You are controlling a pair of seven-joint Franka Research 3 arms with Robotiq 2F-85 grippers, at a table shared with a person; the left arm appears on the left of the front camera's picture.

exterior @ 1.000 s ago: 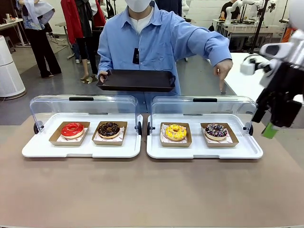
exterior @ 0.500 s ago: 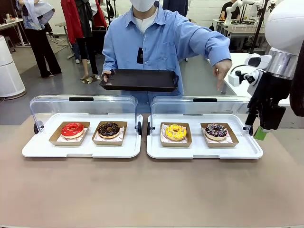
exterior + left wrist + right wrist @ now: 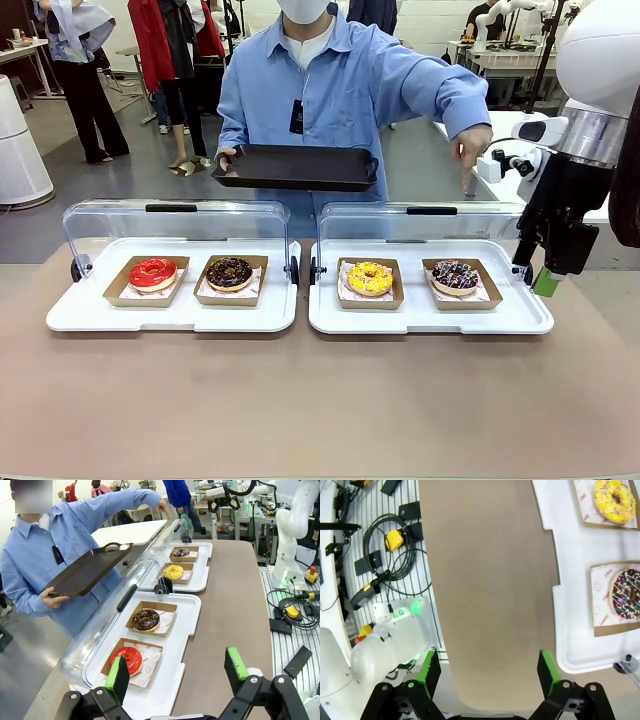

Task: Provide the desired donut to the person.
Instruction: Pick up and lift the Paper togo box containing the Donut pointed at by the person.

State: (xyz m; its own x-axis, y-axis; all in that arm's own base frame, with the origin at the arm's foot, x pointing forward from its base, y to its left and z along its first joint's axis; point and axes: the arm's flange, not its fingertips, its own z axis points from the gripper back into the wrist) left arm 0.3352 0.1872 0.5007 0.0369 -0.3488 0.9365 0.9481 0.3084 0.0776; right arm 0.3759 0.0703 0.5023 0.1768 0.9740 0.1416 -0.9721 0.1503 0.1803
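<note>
The person (image 3: 330,90) in a light-blue shirt holds a dark serving tray (image 3: 295,168) in one hand. The other hand (image 3: 470,160) points a finger down over the chocolate donut with coloured sprinkles (image 3: 455,275), far right in the right white tray (image 3: 430,322). Beside it lies a yellow donut (image 3: 370,277). A red donut (image 3: 152,272) and a chocolate donut (image 3: 230,272) sit in the left tray (image 3: 170,318). My right gripper (image 3: 534,274) hangs open, pointing down, just right of the right tray; its wrist view shows the sprinkled donut (image 3: 626,594) off to the side. My left gripper (image 3: 177,669) is open, near the red donut (image 3: 126,659).
Each donut rests in a brown paper boat. Clear hinged lids (image 3: 175,222) stand raised at the back of both trays. The brown tabletop (image 3: 320,400) in front is bare. Cables and boxes (image 3: 385,545) lie on a grooved workbench along the table's near side.
My right gripper has swung in from the far right toward the right tray's end and now points straight down. The person has lifted the dark tray slightly and keeps pointing.
</note>
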